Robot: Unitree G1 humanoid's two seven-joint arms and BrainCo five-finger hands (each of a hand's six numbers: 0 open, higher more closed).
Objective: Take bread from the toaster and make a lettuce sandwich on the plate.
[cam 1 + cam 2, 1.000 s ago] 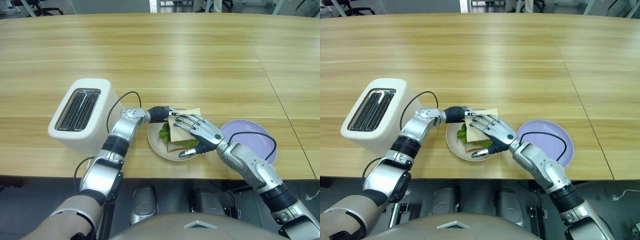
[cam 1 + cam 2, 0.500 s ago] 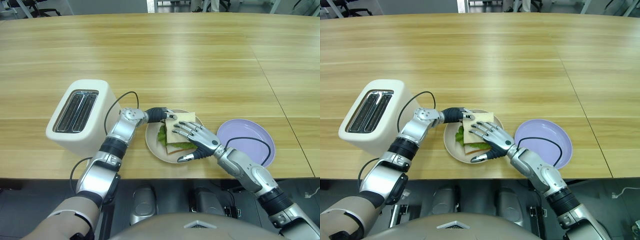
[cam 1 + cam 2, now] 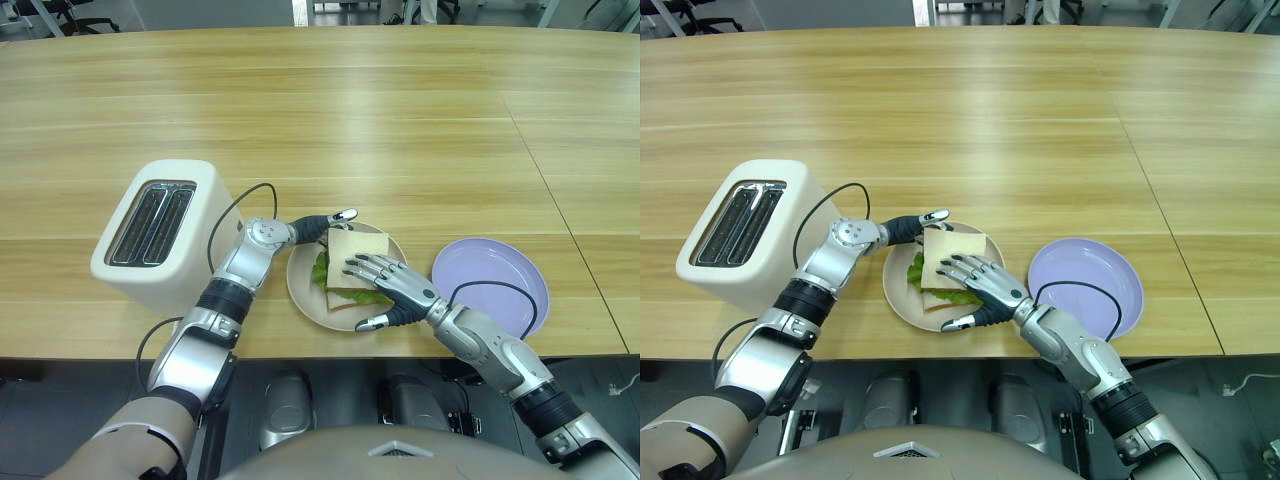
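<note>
Left eye view: the top bread slice [image 3: 357,250], pinched at its far corner by the left hand [image 3: 322,221] a second ago, now lies flat on the lettuce [image 3: 322,269] on the plate [image 3: 300,301]. That hand's fingers are straight and off the bread.

Right eye view: the right hand [image 3: 985,289] is over the bread, fingers spread and holding nothing (fingertips over the slice's middle). The sandwich looks assembled. No writing is readable on the toaster [image 3: 780,240].

A big, light brown wooden table [image 3: 400,120] stretches far back. Past its far edge there is grey floor [image 3: 200,12] and black chair wheels [image 3: 50,12].
</note>
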